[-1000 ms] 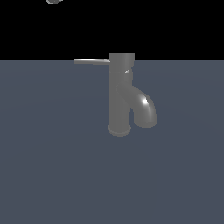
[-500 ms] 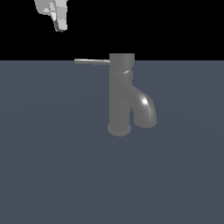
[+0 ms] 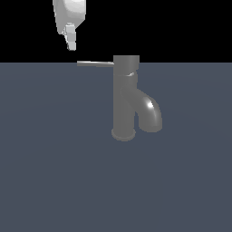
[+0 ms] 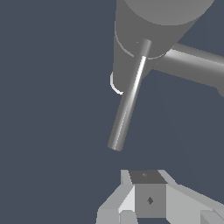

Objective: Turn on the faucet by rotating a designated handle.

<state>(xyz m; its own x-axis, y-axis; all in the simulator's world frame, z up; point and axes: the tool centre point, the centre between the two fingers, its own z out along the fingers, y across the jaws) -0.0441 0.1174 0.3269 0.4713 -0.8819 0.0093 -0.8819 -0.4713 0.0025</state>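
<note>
Exterior view, hand: above the free tip of the handle (image 3: pixel 95 63), we see the hand (image 3: pixel 71 44) hanging clear of it, no contact.
Exterior view, faucet: the faucet (image 3: pixel 124 97) stands upright on the bench (image 3: pixel 50 158); handle sticks out level from the top cap toward the exterior view's left, spout (image 3: pixel 149 113) curves down on the other side.
Exterior view, step: we judge this the approach phase, handle not yet touched.
Exterior view, room: bench is plain dark grey-blue; black void behind.
Wrist view, handle: rod (image 4: pixel 129 103) runs from the cap toward the hand (image 4: pixel 148 201), its tip near but apart.
Wrist view, hand state: only the fingers' base shows; we cannot tell how wide it stands.
Wrist view, next move: we reckon descend beside the tip, then push sideways to swing it round the cap.
Wrist view, surface: same bare bench under everything.
</note>
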